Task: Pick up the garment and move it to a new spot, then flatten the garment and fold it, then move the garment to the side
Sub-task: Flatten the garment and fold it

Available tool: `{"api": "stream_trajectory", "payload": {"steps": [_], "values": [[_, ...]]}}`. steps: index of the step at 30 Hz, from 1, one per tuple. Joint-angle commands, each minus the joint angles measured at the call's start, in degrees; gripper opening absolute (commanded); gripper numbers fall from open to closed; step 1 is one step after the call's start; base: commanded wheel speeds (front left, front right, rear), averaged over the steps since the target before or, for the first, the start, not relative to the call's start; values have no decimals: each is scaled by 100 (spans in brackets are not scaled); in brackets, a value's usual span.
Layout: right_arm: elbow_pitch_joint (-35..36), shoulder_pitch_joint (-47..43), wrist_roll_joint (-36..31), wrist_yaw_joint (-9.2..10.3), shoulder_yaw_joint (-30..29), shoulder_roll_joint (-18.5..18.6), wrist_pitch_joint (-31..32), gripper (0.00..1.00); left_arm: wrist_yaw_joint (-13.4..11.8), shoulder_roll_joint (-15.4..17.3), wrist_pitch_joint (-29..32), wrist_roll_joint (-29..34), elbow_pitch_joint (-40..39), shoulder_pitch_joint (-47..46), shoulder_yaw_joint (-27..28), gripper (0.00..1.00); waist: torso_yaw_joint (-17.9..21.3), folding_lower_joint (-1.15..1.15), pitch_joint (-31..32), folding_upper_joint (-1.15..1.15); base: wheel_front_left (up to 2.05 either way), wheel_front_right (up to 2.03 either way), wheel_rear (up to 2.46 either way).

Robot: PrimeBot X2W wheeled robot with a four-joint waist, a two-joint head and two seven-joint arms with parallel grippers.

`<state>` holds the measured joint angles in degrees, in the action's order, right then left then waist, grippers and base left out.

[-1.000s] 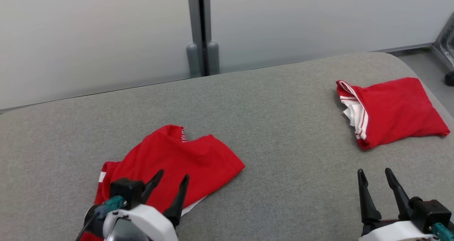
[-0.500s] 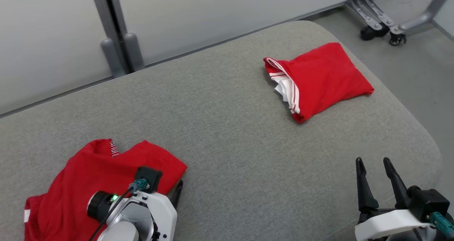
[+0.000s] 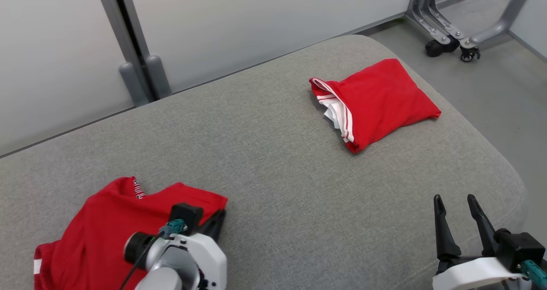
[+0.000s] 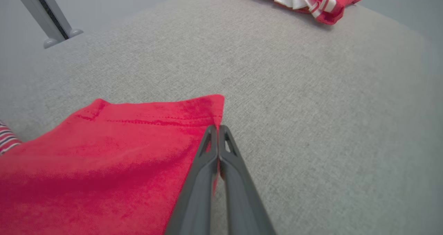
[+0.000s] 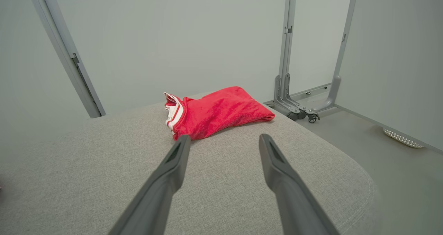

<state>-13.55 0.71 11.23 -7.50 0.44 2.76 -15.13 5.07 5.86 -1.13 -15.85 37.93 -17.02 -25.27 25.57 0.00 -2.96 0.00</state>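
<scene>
1. One grey padded table (image 3: 277, 153) takes up most of my head view
2. Beyond the table's far right corner, a wheeled metal frame (image 3: 453, 29) stands on the floor
3. At the table's near left edge I see the garment (image 3: 98, 226), red and loosely spread
4. Near the table's far right corner sits a folded red bundle (image 3: 380, 98) with white striped trim
5. Low on the table's surface, my left gripper (image 4: 218, 128) has its jaws closed, pinching the garment's hem corner
6. Over the table's near right edge, my right gripper (image 3: 459, 204) hovers, jaws wide apart, holding nothing
</scene>
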Motion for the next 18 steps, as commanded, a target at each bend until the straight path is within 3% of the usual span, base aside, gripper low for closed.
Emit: {"api": "stream_trajectory", "payload": {"steps": [1,7,12,16,18], "values": [[24,-36,-41,2,-33,31,0,100,101,-103,-30,-259,-215,46,-17,0,-100,0,58,0,0,0,0],[50,-96,-81,2,-113,30,0,100,247,-182,470,-1187,-1559,399,-848,0,-274,0,87,0,0,0,0],[39,-69,-86,2,-112,30,1,100,241,111,1030,-1942,-2649,588,-1364,0,-318,0,62,0,0,0,0],[35,-27,-111,2,-70,30,0,100,175,304,1097,-2053,-2755,484,-1239,0,-295,0,41,0,0,0,0],[22,-9,-115,2,9,30,1,100,50,313,953,-1955,-2362,306,-1112,4,-226,0,-16,0,0,0,0]]}}
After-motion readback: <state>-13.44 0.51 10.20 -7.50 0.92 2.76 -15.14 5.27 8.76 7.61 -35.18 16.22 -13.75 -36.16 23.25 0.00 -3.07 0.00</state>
